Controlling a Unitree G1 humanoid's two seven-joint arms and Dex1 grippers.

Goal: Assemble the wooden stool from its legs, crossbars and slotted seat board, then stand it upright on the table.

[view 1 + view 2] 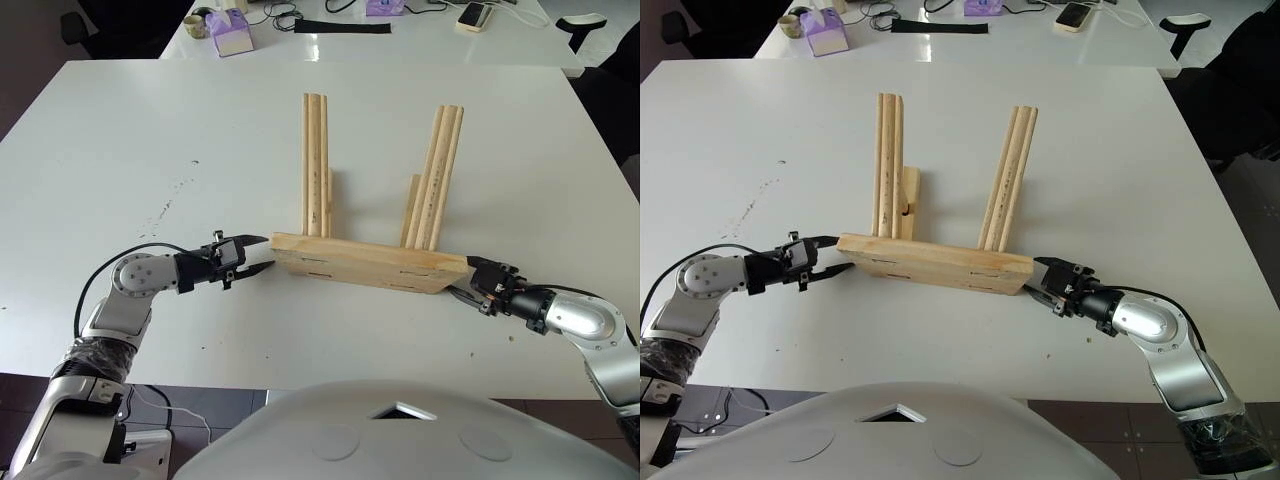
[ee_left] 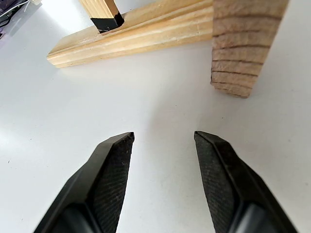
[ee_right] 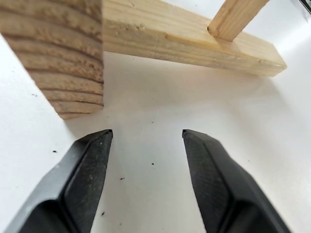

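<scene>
Wood parts look already joined: the stool lies on its side on the white desk (image 1: 150, 140), with its seat board (image 1: 370, 262) on edge toward 6 o'clock; two pairs of legs (image 1: 316, 165) (image 1: 440, 175) run flat toward 12 o'clock, and short crossbars (image 1: 411, 208) sit between them nearer the legs' far ends. I judge that assembly is done and the step in hand is standing it upright. The left pincer (image 2: 163, 138) rests low at the board's 9 o'clock end, released and grasping nothing, the end grain just ahead of one fingertip; the right pincer (image 3: 146, 133) sits likewise at the 3 o'clock end, released and empty. The next move probably calls for both to close on the board ends together, then lift and tip evenly so the legs swing down; an uneven grip could twist the joints. On the far desk at 11 o'clock, a purple tissue box (image 1: 232, 32) holds tissues, one poking from its top.
</scene>
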